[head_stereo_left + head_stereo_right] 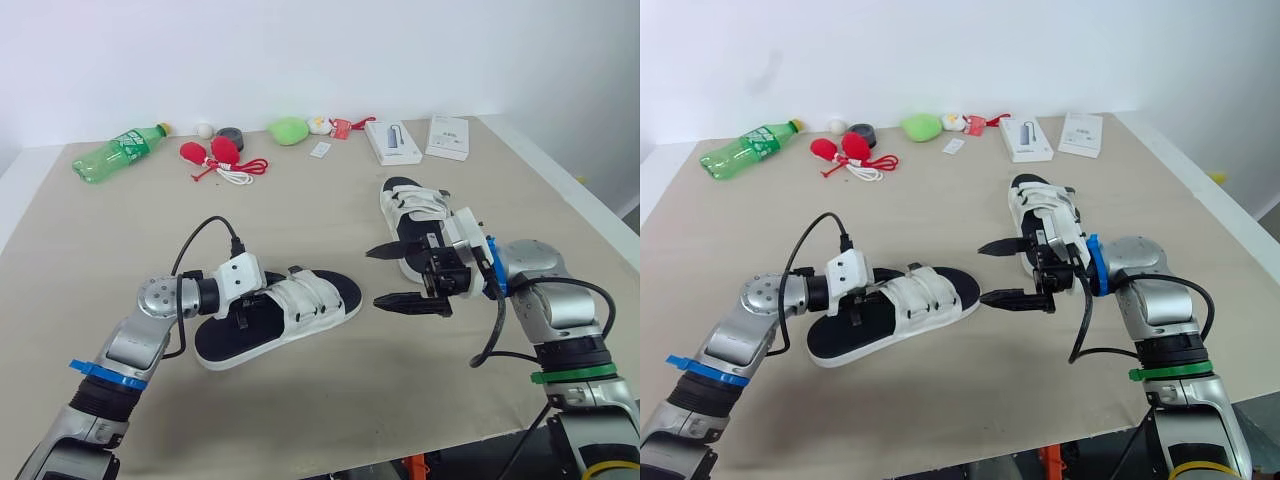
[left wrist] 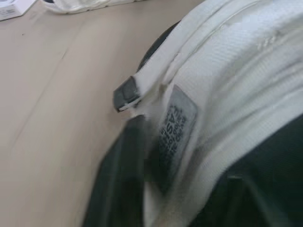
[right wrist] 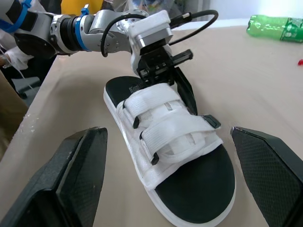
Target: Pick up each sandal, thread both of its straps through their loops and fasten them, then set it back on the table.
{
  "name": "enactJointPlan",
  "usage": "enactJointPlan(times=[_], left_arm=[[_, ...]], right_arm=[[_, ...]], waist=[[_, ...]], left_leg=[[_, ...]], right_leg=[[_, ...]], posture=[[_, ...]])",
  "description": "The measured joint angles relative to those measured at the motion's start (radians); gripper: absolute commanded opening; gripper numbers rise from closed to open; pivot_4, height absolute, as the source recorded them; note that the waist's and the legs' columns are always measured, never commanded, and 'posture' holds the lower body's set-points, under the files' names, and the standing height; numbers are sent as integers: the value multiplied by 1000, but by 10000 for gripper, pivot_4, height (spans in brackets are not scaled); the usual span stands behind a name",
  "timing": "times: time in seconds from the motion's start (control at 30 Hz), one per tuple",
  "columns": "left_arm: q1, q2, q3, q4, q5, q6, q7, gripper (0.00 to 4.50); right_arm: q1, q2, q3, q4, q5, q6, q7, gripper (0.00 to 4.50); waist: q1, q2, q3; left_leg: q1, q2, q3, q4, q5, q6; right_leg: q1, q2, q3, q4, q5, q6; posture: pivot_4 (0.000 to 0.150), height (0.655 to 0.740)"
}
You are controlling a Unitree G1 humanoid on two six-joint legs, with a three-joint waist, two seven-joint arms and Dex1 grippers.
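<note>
Near sandal: black footbed, white sole edge, white upper with two straps lying across it, dark tabs at the strap ends. It sits on the bench. Left gripper is closing on the upper's heel-side edge. Right gripper is spread wide just off the toe, fingers pointing at it. Second sandal lies just behind the right gripper.

Near sandal, black footbed w/ two white straps & white sole, is lying sole-down on the counter, toe pointing to my right. My left pincer is closing on its heel-side strap. 2nd sandal, same type, is sitting sole-down farther back, right side.
</note>
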Motion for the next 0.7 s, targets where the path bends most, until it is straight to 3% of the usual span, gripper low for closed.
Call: enactJointPlan(times=[0.03,0.1,0.27,0.5,0.53,0.7], left_arm=[[-2,0,0,0,0,1,2,6652],[-12,-1,1,1,2,12,17,236],[-32,-34,19,10,21,81,119,236],[-166,-46,195,97,123,271,503,236],[-192,-67,231,110,161,350,621,236],[-194,-133,274,118,217,546,813,236]], right_arm=[[0,0,0,0,0,-1,0,45000],[0,0,0,0,0,-7,0,45000],[-1,6,0,2,-9,-30,-2,45000],[-45,66,-1,61,-39,-84,-74,45000],[-59,83,0,82,-50,-97,-90,45000],[-74,100,4,114,-80,-132,-89,45000]], waist=[[0,0,0],[1,0,0],[1,0,0],[-9,0,0],[-9,0,0],[-6,0,0]], left_leg=[[0,0,0,0,0,0],[0,0,0,0,0,0],[0,0,0,2,0,0],[-1,2,0,2,0,0],[-1,1,-1,1,0,0],[-4,-1,-1,1,-1,1]], right_leg=[[0,0,0,0,0,0],[0,0,0,0,0,0],[0,0,0,0,1,1],[0,3,1,0,2,0],[0,2,1,0,2,1],[-1,-1,1,0,1,3]], posture=[[1500,7400],[1500,7400],[1500,7400],[1500,7400],[1500,7400],[1500,7400]])
